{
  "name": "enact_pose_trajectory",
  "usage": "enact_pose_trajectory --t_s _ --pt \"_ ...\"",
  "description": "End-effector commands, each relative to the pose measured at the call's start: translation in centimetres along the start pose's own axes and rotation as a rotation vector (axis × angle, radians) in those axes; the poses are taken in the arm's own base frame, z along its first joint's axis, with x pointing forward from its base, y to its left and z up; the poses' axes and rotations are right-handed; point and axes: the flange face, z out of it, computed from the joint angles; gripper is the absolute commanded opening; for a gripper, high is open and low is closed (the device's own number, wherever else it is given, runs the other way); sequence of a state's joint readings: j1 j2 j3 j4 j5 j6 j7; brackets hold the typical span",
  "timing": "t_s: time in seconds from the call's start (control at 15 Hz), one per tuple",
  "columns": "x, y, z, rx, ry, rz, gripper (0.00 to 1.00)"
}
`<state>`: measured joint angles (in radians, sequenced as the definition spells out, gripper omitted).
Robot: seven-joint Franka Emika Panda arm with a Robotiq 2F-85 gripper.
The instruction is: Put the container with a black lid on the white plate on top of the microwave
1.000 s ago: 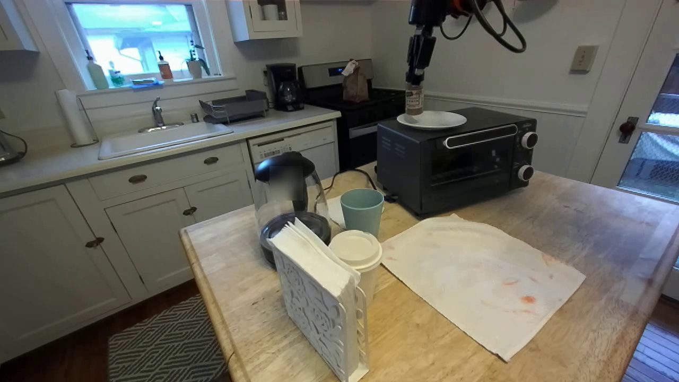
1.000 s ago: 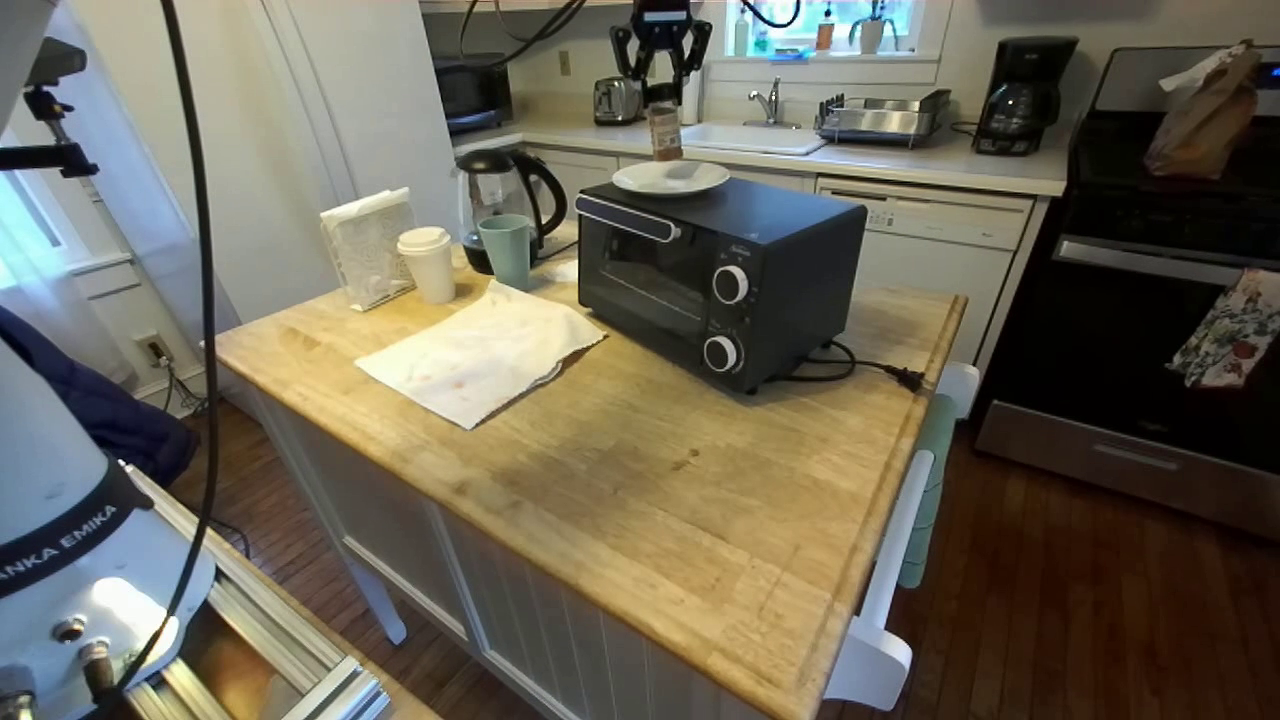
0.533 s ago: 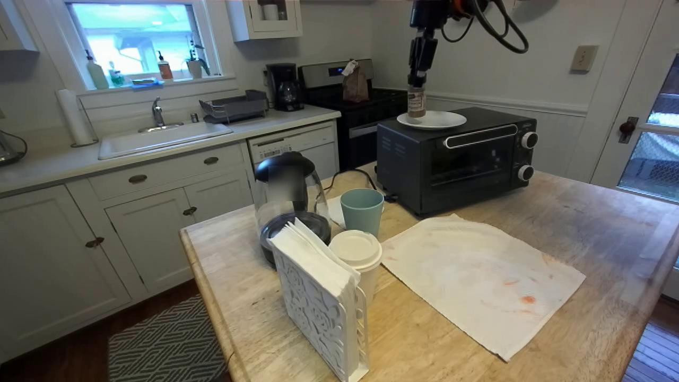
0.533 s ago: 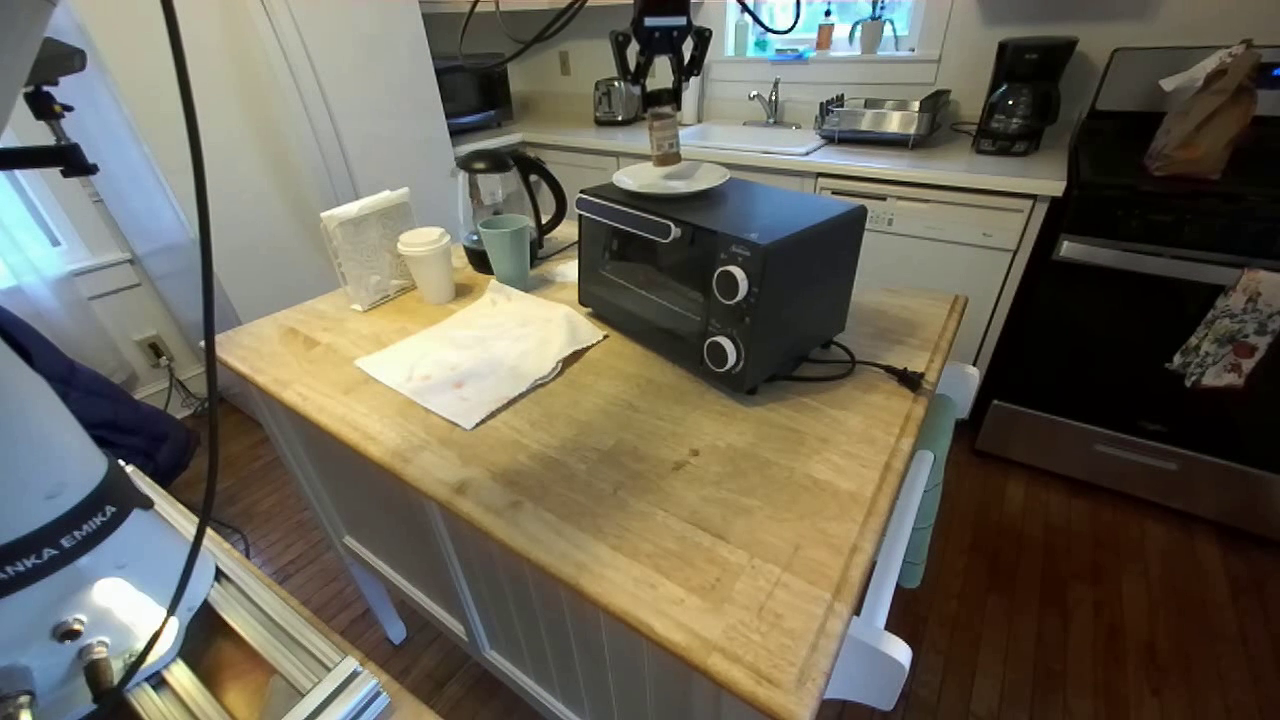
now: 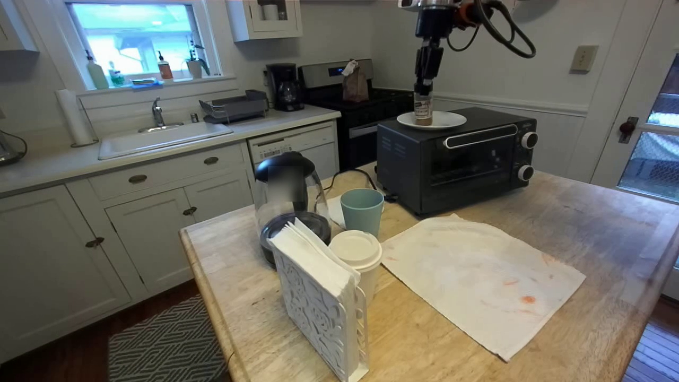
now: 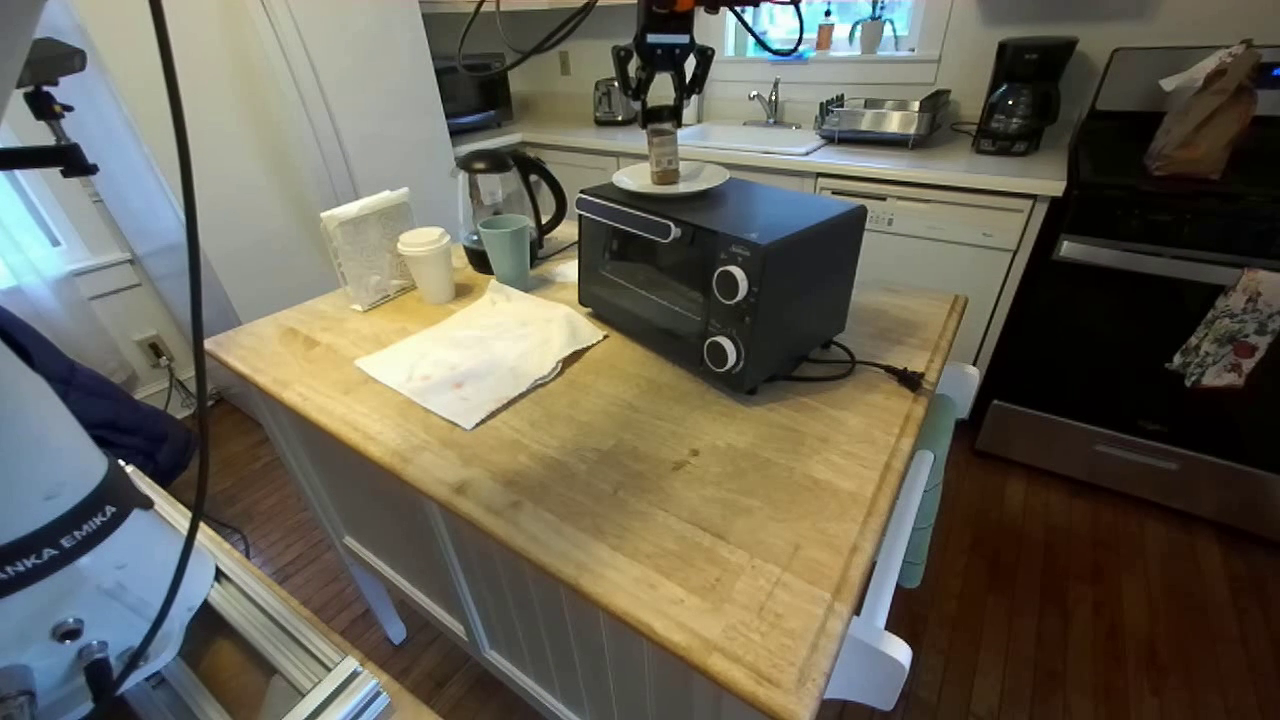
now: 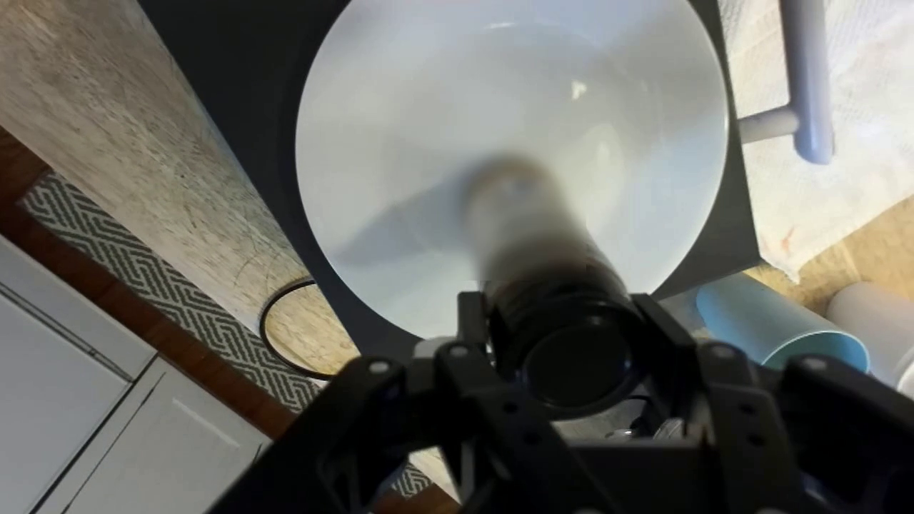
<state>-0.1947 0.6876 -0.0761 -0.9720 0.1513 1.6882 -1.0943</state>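
The container with a black lid is a narrow brownish jar (image 5: 423, 112), also seen in an exterior view (image 6: 663, 160). It is upright, its base at the surface of the white plate (image 5: 451, 120); I cannot tell if it touches. The plate (image 6: 706, 178) lies on top of the black microwave (image 5: 406, 164), also in an exterior view (image 6: 800, 280). My gripper (image 5: 423, 89), pointing down (image 6: 661, 116), is shut on the jar's lid. In the wrist view the black lid (image 7: 578, 364) sits between the fingertips (image 7: 564, 314), with the plate (image 7: 400, 143) below.
A teal mug (image 5: 362, 212), a pale cup with white lid (image 5: 356, 249), a glass kettle (image 5: 292, 207) and a napkin holder (image 5: 318, 307) stand on the wooden table. An off-white cloth mat (image 5: 482, 276) lies before the microwave, whose handle (image 7: 807, 78) juts out near the plate.
My gripper has lowered with the jar in it, and moved right in an exterior view. The jar's base has come down from above the plate to about its surface.
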Motion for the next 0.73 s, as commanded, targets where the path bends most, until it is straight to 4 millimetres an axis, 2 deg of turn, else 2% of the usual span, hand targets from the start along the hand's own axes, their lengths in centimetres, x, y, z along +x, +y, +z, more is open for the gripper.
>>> enact_pose_trajectory --t_s 0.0,0.13,0.2,0.53,0.6,0.67 --pt "-0.8 -0.6 -1.1 0.002 0.028 0.026 0.83" --pt "-1.0 -0.9 -1.9 -0.017 0.027 0.026 0.97" --pt "-1.2 -1.1 -2.8 -0.033 0.03 0.018 1.0" --pt "-1.3 -3.1 -7.6 -0.168 0.099 -0.086 1.0" --pt "-0.7 -1.5 -6.3 -0.13 0.074 -0.041 1.0" --pt "-0.7 -1.8 -7.2 -0.153 0.086 -0.056 1.0"
